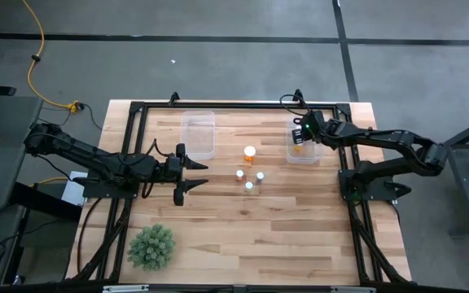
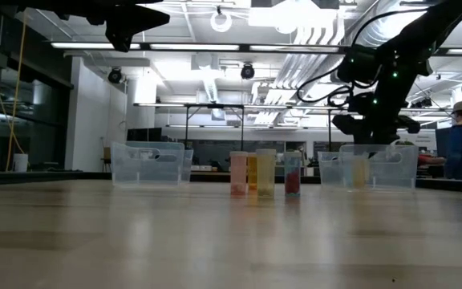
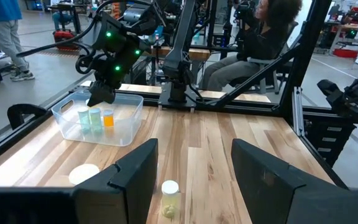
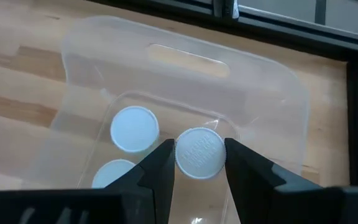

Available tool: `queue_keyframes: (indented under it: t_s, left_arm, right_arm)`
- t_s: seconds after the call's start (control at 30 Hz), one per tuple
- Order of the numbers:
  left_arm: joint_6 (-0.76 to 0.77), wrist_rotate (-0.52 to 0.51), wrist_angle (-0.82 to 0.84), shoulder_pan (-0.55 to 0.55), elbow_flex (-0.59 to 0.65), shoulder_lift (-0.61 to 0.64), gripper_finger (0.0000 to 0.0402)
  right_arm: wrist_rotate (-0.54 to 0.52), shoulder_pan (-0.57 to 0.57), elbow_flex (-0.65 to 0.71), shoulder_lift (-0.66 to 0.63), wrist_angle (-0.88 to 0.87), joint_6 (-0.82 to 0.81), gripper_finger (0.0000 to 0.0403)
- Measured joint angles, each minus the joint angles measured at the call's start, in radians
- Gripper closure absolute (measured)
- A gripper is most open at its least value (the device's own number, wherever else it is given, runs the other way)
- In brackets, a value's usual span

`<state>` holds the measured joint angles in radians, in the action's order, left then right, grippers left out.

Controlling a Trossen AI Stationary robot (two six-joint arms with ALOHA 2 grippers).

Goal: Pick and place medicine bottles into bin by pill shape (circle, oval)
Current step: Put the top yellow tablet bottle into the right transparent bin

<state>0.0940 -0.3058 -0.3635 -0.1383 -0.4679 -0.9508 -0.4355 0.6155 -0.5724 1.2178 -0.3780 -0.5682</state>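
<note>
The right gripper (image 1: 301, 136) hangs over the right-hand bin (image 4: 278, 81), its two fingers (image 4: 157, 168) pressed against either side of a white-capped bottle (image 4: 199, 152). It grips that bottle upright, cap toward the wrist, long axis running straight down from the pincer into the bin. Two more bottles (image 4: 134, 129) already stand on the bin floor just beside and below the held one, so I judge the coming move is a release: the drop spot lies directly beneath the pincer, and the thing to watch is that the bottle comes down clear of its neighbours and inside the wall.

The left gripper (image 1: 192, 175) waits on the left side of the table with its fingers spread and nothing between them. Ahead of it, out past the fingertips, stands a pale bottle (image 3: 170, 198), upright, one of four bottles (image 1: 249, 171) grouped mid-table, including an orange bottle (image 1: 250, 153). That cluster lies about midway between the two pincers. The left-hand bin (image 1: 198, 133) shows nothing inside
</note>
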Motion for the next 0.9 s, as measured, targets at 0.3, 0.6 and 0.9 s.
queue_keyframes:
  t_s: [0.3,0.6,0.9]
  left_arm:
    - [0.0,0.0,0.0,0.0,0.0,0.0,0.0206]
    - [0.0,0.0,0.0,0.0,0.0,0.0,0.0206]
    - [0.0,0.0,0.0,0.0,0.0,0.0,0.0206]
  right_arm:
    - [0.01,0.0,0.0,0.0,-0.007,-0.013,0.0282]
    - [0.014,0.0,0.0,0.0,-0.03,-0.019,0.0282]
    - [0.014,0.0,0.0,0.0,-0.029,-0.018,0.0269]
